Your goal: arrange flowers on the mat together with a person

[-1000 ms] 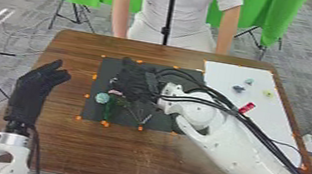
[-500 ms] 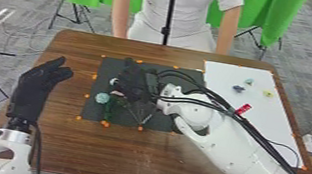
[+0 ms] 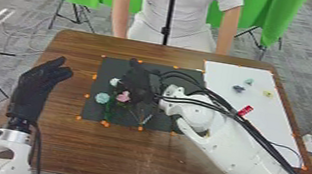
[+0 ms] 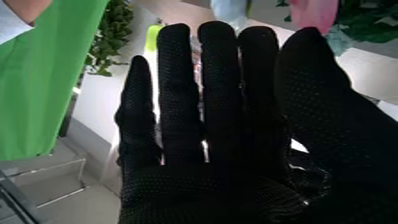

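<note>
Wooden counter [image 3: 144,166]: one. Dark mat [image 3: 161,125]: one. White sheet [image 3: 279,126], right of the mat: one. Flower heads, toward the mat's left side: three visible (white [image 3: 114,82], pale blue-green [image 3: 102,97], pink [image 3: 123,96]). Small coloured pieces, beyond the mat's right edge: three (dark blue [image 3: 238,89], pale teal [image 3: 249,82], yellow [image 3: 268,93]). Robot hands: two (left hand [image 3: 36,85], left of the mat; right hand [image 3: 140,83], over the mat).

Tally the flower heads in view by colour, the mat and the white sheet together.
Pink flower: 1
Yellow flower: 1
Dark blue flower: 1
Pale flowers: 3
Total: 6
The right hand may hide more on the mat.
</note>
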Controlling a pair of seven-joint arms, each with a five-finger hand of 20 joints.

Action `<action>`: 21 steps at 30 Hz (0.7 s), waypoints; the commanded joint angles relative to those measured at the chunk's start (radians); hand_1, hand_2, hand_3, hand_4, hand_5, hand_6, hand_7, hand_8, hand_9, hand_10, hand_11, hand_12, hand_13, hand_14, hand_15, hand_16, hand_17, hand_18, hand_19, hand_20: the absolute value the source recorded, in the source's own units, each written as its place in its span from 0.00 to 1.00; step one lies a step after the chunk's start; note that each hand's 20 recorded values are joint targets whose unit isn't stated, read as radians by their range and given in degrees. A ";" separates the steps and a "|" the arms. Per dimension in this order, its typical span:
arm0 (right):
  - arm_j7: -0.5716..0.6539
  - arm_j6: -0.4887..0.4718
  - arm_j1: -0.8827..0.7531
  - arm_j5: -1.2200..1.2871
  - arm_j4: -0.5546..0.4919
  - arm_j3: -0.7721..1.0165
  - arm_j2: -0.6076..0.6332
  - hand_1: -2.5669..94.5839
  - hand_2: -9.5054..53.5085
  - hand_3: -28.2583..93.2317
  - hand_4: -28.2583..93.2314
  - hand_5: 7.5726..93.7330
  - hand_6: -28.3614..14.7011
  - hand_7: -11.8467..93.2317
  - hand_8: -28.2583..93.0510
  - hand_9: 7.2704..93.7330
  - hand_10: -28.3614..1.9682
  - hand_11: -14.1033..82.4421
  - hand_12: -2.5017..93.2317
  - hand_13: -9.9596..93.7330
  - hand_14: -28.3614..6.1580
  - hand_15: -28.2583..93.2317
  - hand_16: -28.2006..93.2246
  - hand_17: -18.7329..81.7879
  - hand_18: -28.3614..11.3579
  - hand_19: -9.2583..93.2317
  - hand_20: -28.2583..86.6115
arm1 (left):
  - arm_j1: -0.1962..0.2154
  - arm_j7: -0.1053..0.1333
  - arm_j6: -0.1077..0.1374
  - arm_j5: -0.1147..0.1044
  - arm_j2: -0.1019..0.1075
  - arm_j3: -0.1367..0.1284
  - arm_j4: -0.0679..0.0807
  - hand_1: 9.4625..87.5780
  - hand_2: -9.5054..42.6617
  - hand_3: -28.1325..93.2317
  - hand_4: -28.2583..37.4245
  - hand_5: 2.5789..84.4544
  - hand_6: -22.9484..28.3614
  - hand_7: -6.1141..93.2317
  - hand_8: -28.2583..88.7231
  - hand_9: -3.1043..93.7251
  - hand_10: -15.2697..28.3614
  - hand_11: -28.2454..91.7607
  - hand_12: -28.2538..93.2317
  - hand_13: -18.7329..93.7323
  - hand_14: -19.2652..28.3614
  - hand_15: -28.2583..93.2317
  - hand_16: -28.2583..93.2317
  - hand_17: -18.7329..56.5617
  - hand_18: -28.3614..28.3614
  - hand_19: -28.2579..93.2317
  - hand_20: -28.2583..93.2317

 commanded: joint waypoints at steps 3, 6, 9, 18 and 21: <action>0.068 -0.028 -0.024 0.079 -0.128 0.095 0.048 0.45 0.00 0.90 0.00 0.62 0.84 0.37 0.13 0.70 0.70 0.32 0.23 0.63 0.61 0.42 0.51 0.41 0.38 0.48 0.62 | 0.006 -0.007 -0.003 0.006 -0.005 0.001 0.000 0.19 0.06 0.79 0.12 0.55 0.53 0.17 0.20 0.51 0.67 0.38 0.37 0.48 0.80 0.39 0.27 0.28 0.76 0.28 0.36; 0.138 -0.026 -0.107 0.251 -0.247 0.230 0.066 0.44 0.00 0.90 0.00 0.62 0.83 0.37 0.11 0.69 0.69 0.32 0.23 0.63 0.60 0.42 0.51 0.40 0.38 0.48 0.62 | 0.010 -0.007 -0.002 0.006 -0.008 0.000 -0.005 0.19 0.06 0.79 0.12 0.55 0.54 0.17 0.20 0.51 0.67 0.38 0.37 0.48 0.80 0.39 0.27 0.28 0.76 0.28 0.36; 0.218 -0.029 -0.246 0.524 -0.369 0.403 0.062 0.42 0.00 0.89 0.00 0.61 0.82 0.37 0.11 0.68 0.67 0.32 0.23 0.62 0.59 0.42 0.51 0.40 0.37 0.48 0.62 | 0.009 -0.007 -0.007 0.007 -0.009 0.006 -0.004 0.19 0.06 0.79 0.13 0.55 0.53 0.17 0.20 0.51 0.67 0.38 0.37 0.48 0.80 0.39 0.27 0.28 0.76 0.29 0.36; 0.163 0.062 -0.744 1.277 -0.568 0.786 -0.059 0.28 0.17 0.82 0.09 0.64 0.64 0.26 0.16 0.67 0.43 0.28 0.22 0.59 0.45 0.38 0.45 0.46 0.43 0.40 0.56 | 0.018 -0.004 -0.011 0.013 -0.012 0.017 -0.011 0.19 0.07 0.79 0.13 0.55 0.54 0.17 0.20 0.51 0.67 0.38 0.37 0.48 0.80 0.38 0.27 0.29 0.75 0.29 0.36; 0.128 -0.039 -0.880 1.458 -0.601 0.897 -0.122 0.23 0.18 0.84 0.10 0.58 0.60 0.23 0.17 0.60 0.43 0.23 0.19 0.53 0.44 0.33 0.43 0.47 0.44 0.24 0.57 | 0.008 -0.009 -0.028 0.014 -0.007 0.028 -0.006 0.19 0.07 0.79 0.13 0.56 0.54 0.17 0.20 0.51 0.67 0.38 0.37 0.48 0.80 0.38 0.27 0.31 0.74 0.30 0.37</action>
